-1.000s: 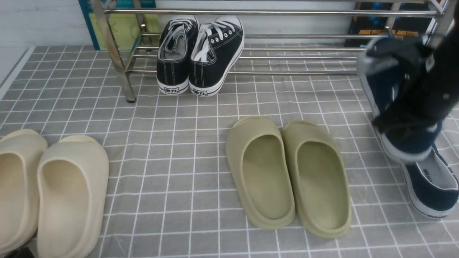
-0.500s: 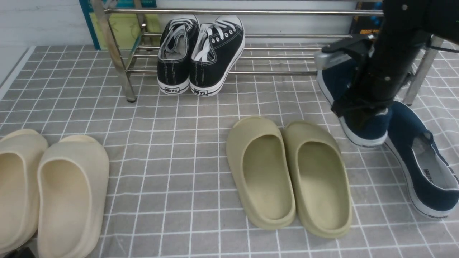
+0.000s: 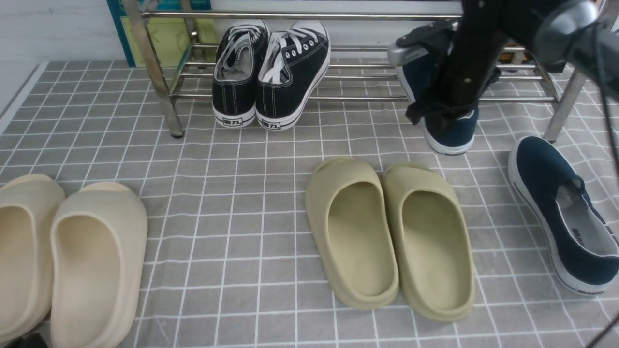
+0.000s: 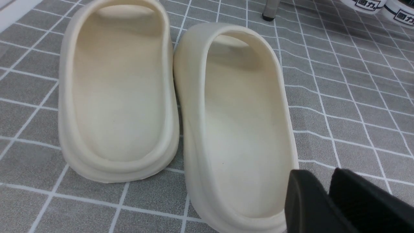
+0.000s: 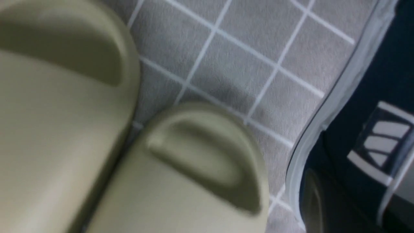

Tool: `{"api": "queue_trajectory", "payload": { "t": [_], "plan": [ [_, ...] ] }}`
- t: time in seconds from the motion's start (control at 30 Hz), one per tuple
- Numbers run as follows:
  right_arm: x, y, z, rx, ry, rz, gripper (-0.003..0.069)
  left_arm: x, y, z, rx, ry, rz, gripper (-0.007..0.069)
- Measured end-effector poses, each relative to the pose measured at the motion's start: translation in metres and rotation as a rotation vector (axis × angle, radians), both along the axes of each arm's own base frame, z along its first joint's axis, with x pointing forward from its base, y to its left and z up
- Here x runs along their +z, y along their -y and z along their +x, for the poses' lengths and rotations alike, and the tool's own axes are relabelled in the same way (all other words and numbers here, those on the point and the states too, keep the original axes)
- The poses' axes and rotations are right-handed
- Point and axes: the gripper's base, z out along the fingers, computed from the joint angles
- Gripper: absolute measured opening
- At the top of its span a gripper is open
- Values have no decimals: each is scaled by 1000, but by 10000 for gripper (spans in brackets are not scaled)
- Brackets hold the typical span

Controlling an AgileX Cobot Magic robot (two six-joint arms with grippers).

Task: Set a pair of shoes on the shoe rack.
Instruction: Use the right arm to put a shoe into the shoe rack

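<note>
My right gripper (image 3: pixel 442 110) is shut on one navy slip-on shoe (image 3: pixel 452 133) and holds it tilted, heel down, just in front of the right half of the chrome shoe rack (image 3: pixel 338 16). The arm hides much of this shoe. In the right wrist view the held shoe's navy canvas and white sole (image 5: pixel 362 106) fill the edge of the picture. The second navy slip-on shoe (image 3: pixel 556 208) lies on the cloth at the right, in front of the rack's right leg. My left gripper (image 4: pixel 325 191) is partly open and empty, low beside the cream slides.
Black lace-up sneakers (image 3: pixel 271 72) lean on the rack's lower bars at the left. A pair of olive slides (image 3: pixel 387 232) lies at the centre, below the held shoe. A pair of cream slides (image 3: pixel 72 256) lies at the near left. A grey checked cloth (image 3: pixel 232 193) covers the floor.
My right arm has carried the navy shoe left and further back, from the right edge to the front of the rack. The second navy shoe now shows fully. The left arm has not moved.
</note>
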Motion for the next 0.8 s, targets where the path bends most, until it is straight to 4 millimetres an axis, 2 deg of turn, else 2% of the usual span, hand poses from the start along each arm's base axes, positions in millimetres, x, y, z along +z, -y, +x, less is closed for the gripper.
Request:
{"api": "queue_trajectory", "payload": {
  "t": [0.33, 0.43, 0.53, 0.63, 0.8],
  "plan": [
    [1, -1, 6, -1, 34, 0, 61, 0, 0, 0, 0, 0, 0, 131],
    [3, 3, 8, -9, 48, 6, 117, 0, 0, 0, 0, 0, 0, 134],
    [8, 6, 9, -30, 61, 16, 206, 0, 0, 0, 0, 0, 0, 134],
    [26, 9, 7, -56, 106, 30, 348, 0, 0, 0, 0, 0, 0, 134],
    [56, 10, -3, -56, 156, 69, 438, 0, 0, 0, 0, 0, 0, 134]
  ]
}}
